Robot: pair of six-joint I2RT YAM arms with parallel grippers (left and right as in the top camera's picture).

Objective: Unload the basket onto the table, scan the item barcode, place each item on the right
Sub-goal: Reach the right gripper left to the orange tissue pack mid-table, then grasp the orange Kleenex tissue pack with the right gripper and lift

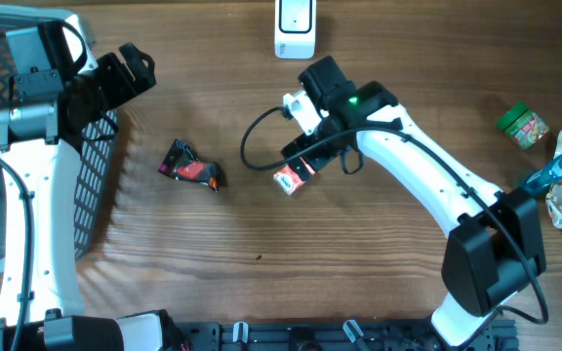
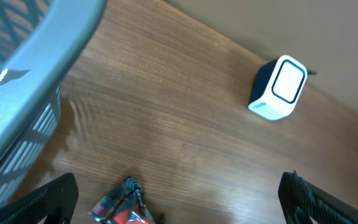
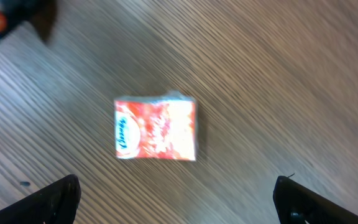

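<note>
Two grippers, both with jaws spread wide and nothing in them: the right gripper point(image 3: 178, 202) hangs over the small packet point(image 3: 156, 129), and the left gripper point(image 2: 179, 202) sits at the upper left of the overhead frame by the mesh basket point(image 1: 94, 180). Main risk, my read: the packet lies flat on the wooden table point(image 1: 261, 292) and looks thin, so fingers closing from above may skate over it or shove it aside instead of pinching it. A corner-only pinch could let it swing or drop on the way to the scanner point(image 1: 295, 27). No barcode shows on the upward face, so it may be underneath; lifted without a flip, the scanner would likely see only the printed front and fail to read. The black cable point(image 1: 243, 146) looping just left of the right gripper could snag. A dark red-and-black wrapper point(image 1: 191, 172) lies left of centre, well apart from the packet, so collision looks unlikely. The packet is at the centre of the overhead frame, below the scanner and apart from it. In the right wrist view it sits centre-left, above the two dark fingertips at the lower corners. It is roughly rectangular with red and white print, a blue oval logo at its left end and a slightly crumpled upper edge. The view is blurred and the text is unreadable.
</note>
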